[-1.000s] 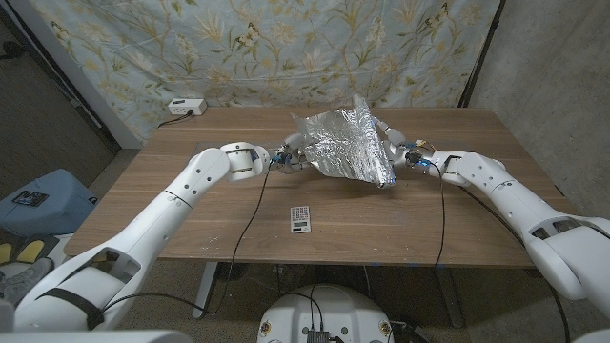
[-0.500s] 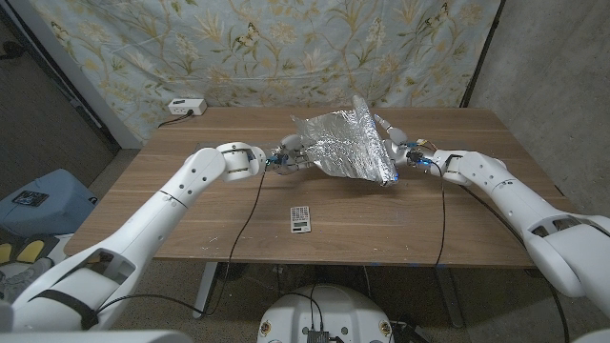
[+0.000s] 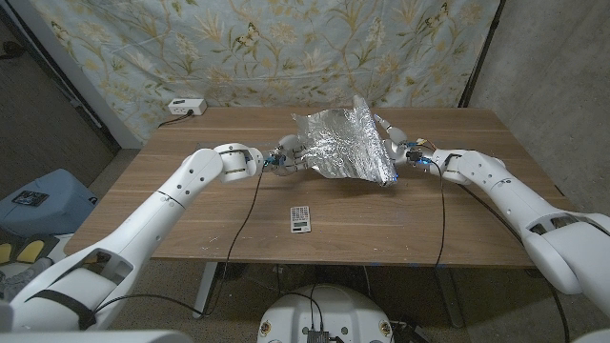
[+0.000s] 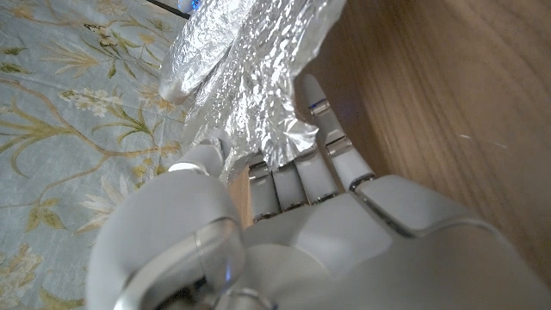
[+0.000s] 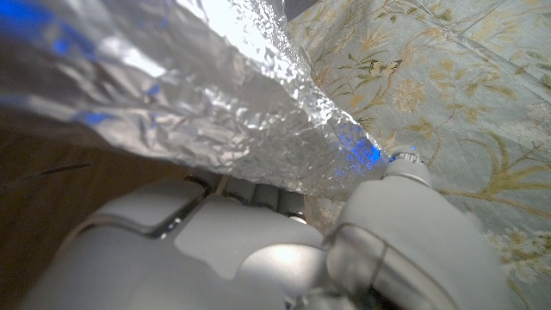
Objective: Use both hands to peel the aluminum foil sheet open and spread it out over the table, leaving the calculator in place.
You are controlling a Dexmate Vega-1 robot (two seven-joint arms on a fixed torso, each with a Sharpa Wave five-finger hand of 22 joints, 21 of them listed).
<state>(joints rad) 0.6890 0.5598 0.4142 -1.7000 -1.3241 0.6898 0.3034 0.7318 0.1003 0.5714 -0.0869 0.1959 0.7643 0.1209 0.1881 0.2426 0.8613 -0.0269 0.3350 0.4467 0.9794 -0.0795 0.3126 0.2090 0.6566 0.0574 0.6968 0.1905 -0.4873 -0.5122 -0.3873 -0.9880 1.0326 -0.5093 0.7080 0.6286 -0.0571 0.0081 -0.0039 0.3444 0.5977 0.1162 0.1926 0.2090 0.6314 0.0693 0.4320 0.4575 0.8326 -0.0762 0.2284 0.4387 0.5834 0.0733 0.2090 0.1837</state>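
A crinkled aluminum foil sheet (image 3: 345,143) hangs above the table's far middle, stretched between both hands, its top corner folded up. My left hand (image 3: 290,152) pinches the foil's left edge; in the left wrist view the foil (image 4: 250,77) runs between thumb and fingers (image 4: 323,146). My right hand (image 3: 398,149) grips the right edge, and the right wrist view has the foil (image 5: 198,103) passing over that hand (image 5: 258,241). A small grey calculator (image 3: 301,218) lies flat near the table's front middle, apart from both hands.
The wooden table (image 3: 191,210) spreads wide around the calculator. A white power strip (image 3: 186,107) sits at the far left corner. A floral cloth (image 3: 267,48) hangs behind the table. Cables (image 3: 250,214) trail from both wrists over the front edge.
The foil looks about the same; both hands barely moved. The calculator has stayed put.
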